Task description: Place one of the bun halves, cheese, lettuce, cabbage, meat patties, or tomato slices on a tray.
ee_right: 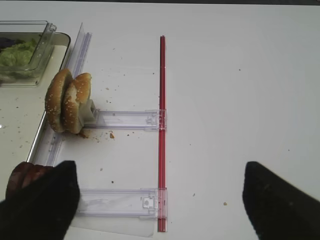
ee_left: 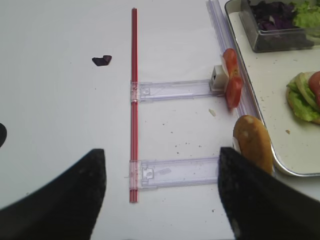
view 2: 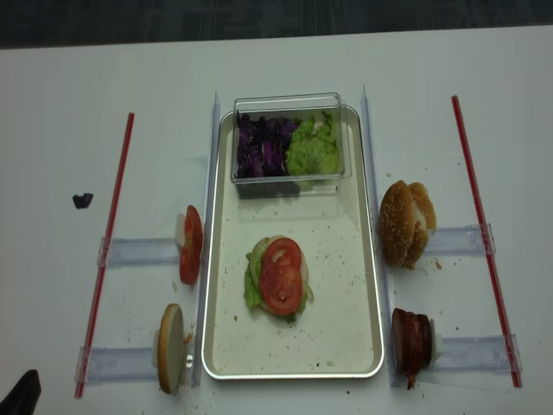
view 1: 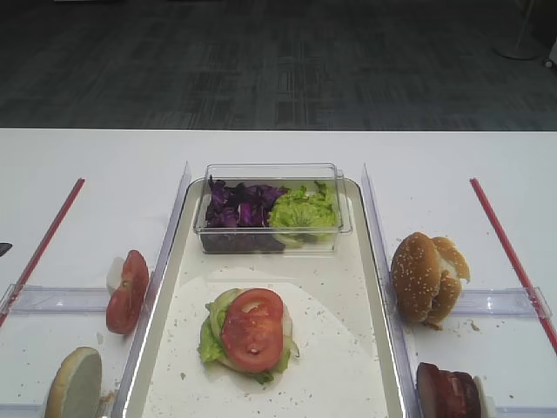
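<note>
On the tray (view 1: 348, 348) (view 2: 346, 259) lies a stack of lettuce (view 1: 211, 341) topped by a tomato slice (view 1: 252, 329) (view 2: 282, 275). Left of the tray, tomato slices (view 1: 128, 292) (ee_left: 231, 77) stand on edge, and a bun half (view 1: 74, 383) (ee_left: 252, 142) stands nearer me. Right of it are bun halves (view 1: 426, 277) (ee_right: 67, 100) and meat patties (view 1: 448, 392) (ee_right: 25, 175). Cabbage (view 1: 239, 205) and more lettuce (view 1: 303, 209) fill a tub. I cannot make out cheese. My left gripper (ee_left: 162, 195) is open above the table, its right finger beside the bun half. My right gripper (ee_right: 160, 200) is open and empty.
The clear plastic tub (view 1: 344, 218) sits at the tray's far end. Red strips (ee_left: 133, 100) (ee_right: 162, 125) with clear plastic rails (ee_left: 175, 90) (ee_right: 125, 120) flank the tray on both sides. A purple cabbage scrap (ee_left: 102, 60) (view 2: 82, 201) lies on the table far left.
</note>
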